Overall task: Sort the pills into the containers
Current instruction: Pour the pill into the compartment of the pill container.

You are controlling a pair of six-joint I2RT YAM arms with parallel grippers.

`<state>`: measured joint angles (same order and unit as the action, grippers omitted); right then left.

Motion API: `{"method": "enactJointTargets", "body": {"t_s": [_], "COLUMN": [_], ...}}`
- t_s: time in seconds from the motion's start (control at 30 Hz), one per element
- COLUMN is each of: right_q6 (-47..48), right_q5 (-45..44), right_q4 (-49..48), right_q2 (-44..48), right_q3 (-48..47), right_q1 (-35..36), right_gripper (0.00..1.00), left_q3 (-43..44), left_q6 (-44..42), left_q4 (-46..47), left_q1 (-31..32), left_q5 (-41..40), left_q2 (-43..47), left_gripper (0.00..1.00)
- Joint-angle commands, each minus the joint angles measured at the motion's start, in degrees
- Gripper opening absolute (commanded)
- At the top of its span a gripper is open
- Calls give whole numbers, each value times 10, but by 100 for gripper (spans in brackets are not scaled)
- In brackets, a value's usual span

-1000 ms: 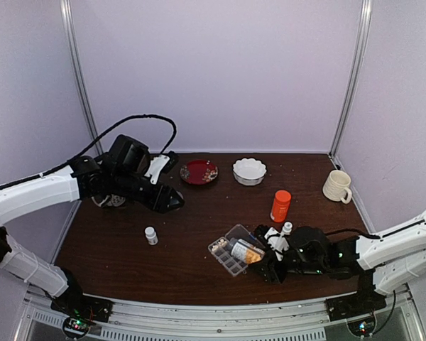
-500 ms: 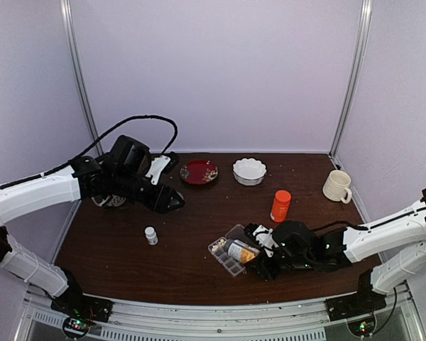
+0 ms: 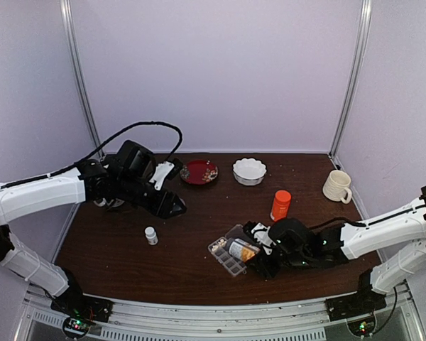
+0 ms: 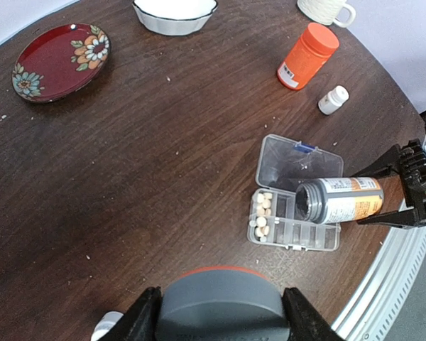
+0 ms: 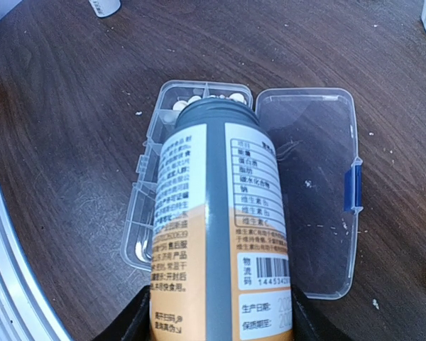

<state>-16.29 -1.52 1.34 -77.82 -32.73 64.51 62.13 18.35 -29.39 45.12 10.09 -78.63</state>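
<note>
Lab test booth: plain lavender panel walls (image 3: 220, 71), aluminium frame posts (image 3: 355, 78), dark wood table (image 3: 199, 213), arms bolted on.

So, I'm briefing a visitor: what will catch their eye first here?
The grey-and-orange bottle lies sideways in the right hand, open mouth over the open pill box at the table's front, pills in its end cells. The left hand, high at left, grips a grey cap; an orange bottle stands behind the box.
</note>
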Motion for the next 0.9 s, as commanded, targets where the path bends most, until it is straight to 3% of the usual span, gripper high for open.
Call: {"method": "enactJointTargets", "body": {"t_s": [0.0, 0.6, 0.7, 0.87], "right_q6": [2, 11, 18, 14], "right_q5": [-3, 0, -11, -11], "right_q4": [27, 50, 89, 68], "right_q2": [-4, -13, -26, -16], "right_q3": [-34, -56, -78, -68], "right_q1": [-2, -3, -2, -3], "right_gripper": [0, 0, 0, 0], "left_q3": [-2, 1, -1, -2], "left_q6": [-7, -5, -4, -4], "left_q4": [33, 35, 34, 34], "left_q1": [4, 9, 9, 9], "left_q5": [-2, 13, 12, 13], "left_q2": [-10, -25, -25, -26], "left_gripper": [0, 0, 0, 0]}}
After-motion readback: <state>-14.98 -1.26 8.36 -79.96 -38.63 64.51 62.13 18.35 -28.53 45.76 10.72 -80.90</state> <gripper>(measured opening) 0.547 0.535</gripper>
